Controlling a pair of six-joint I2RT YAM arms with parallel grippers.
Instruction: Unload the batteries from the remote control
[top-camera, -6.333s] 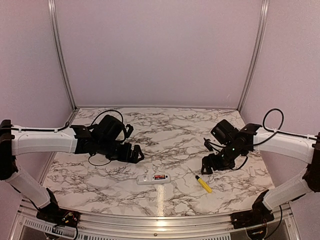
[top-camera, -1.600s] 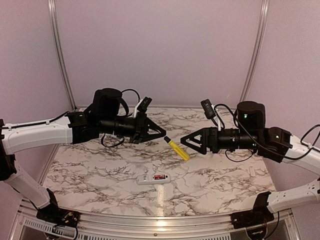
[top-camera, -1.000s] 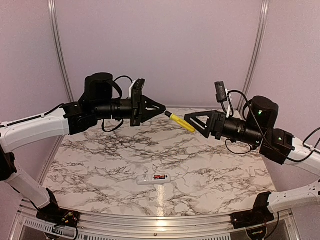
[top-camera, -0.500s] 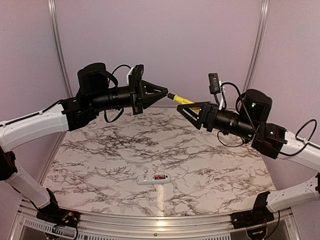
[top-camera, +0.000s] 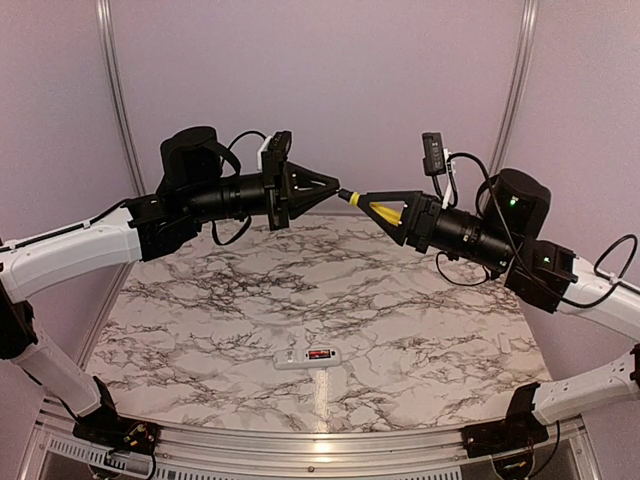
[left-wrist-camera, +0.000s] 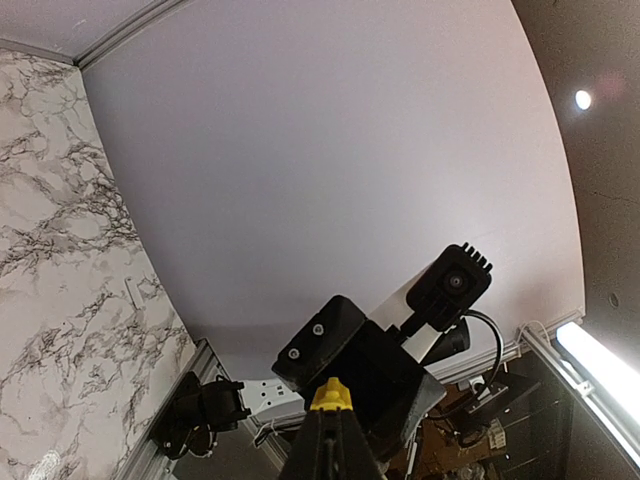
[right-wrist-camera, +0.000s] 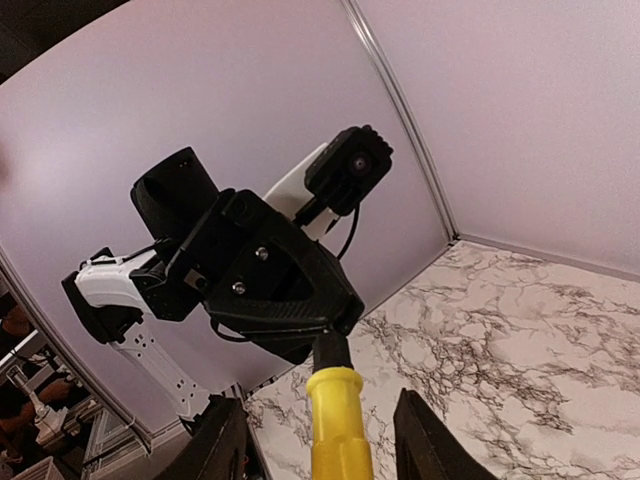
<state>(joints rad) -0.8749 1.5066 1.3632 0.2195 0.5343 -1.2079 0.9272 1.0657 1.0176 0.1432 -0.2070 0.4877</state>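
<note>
The white remote control lies on the marble table near the front, with a red battery showing in its open recess. Both arms are raised high above it. My left gripper is shut on the dark front end of a yellow-handled screwdriver. In the left wrist view my left gripper hides all but the screwdriver's yellow end. My right gripper is open, facing the left one. In the right wrist view its fingers stand either side of the yellow handle with gaps on both sides.
A small white piece lies on the table at the right. Purple walls with metal corner posts enclose the back and sides. The two grippers nearly touch tip to tip in mid-air above the table's far half.
The left gripper lifted the screwdriver higher. The right gripper slid left over the yellow handle, and its jaws have narrowed around it.
</note>
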